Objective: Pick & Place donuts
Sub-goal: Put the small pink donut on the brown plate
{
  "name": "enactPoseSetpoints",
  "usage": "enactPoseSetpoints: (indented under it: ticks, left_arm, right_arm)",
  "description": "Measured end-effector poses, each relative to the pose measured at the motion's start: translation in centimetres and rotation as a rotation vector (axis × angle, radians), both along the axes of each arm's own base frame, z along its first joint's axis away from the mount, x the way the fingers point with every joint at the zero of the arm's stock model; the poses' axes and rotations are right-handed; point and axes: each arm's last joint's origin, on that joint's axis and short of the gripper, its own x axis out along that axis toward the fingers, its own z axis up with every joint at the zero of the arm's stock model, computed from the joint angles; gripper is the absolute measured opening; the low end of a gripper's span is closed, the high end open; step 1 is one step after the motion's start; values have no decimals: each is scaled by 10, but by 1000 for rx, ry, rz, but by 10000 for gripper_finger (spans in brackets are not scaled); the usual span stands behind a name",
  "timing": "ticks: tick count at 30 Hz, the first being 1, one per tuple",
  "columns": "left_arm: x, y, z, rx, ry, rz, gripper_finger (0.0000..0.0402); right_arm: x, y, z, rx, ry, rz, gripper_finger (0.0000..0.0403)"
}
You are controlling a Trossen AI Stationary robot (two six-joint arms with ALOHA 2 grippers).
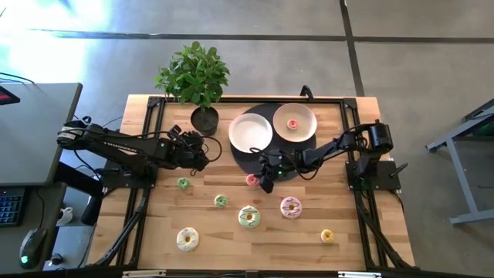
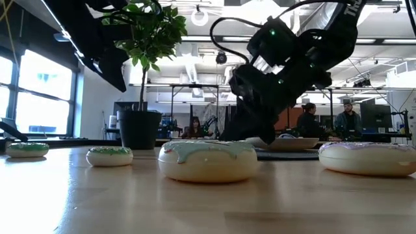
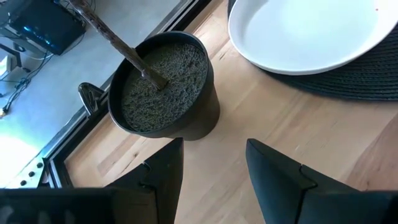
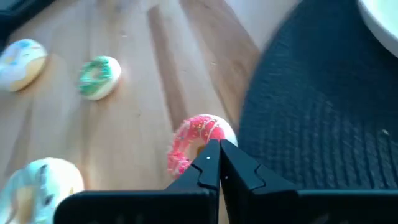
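- High view: right gripper (image 1: 267,178) low over the bench (image 1: 154,232), at the near edge of the dark round mat (image 1: 244,161); tiny pink-red donut (image 1: 252,180) sits just beside the finger tips. Left gripper (image 1: 202,152) waits by the plant pot (image 1: 204,120). Two white plates (image 1: 249,132) on the mat; one carries a tiny pink donut (image 1: 292,123). Loose on the wood: green tiny donuts (image 1: 183,183), green-cream donut (image 1: 248,217), pink-frosted donut (image 1: 290,207), pale yellow donut (image 1: 187,239), orange-yellow tiny donut (image 1: 327,235).
- Low view: green-cream donut (image 2: 208,159) up front; right arm bent down behind it. People (image 2: 311,119) in the room beyond.
- Left wrist view: fingers (image 3: 165,171) stand wide apart, nothing between them; pot of soil (image 3: 163,84) just ahead, plate rim (image 3: 298,59) beyond.
- Right wrist view: fingers (image 4: 208,163) pressed together at the tips, touching the pink-red donut (image 4: 193,137) directly ahead at the mat edge; whether they grip it, I cannot tell.
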Motion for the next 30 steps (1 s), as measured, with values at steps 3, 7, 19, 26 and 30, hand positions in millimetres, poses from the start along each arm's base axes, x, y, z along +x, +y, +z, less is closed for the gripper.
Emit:
enactPoseSetpoints:
  ticks: [3,7,19,26,30]
  left_arm:
    - [0,0,0,0,0,0,170]
    - [0,0,0,0,0,0,170]
    - [1,0,0,-6,-9,-2,170]
    - [2,0,0,-6,-17,-2,170]
    - [2,0,0,-7,-18,-2,170]
  right_arm:
    - [-2,-3,13,-8,-26,10,2]
    - [-14,-14,45,-74,-47,17,1]
    - [-113,-77,106,-450,361,-578,1]
    - [-122,-111,94,-418,454,-664,0]
    - [-120,-141,90,-405,386,-667,0]
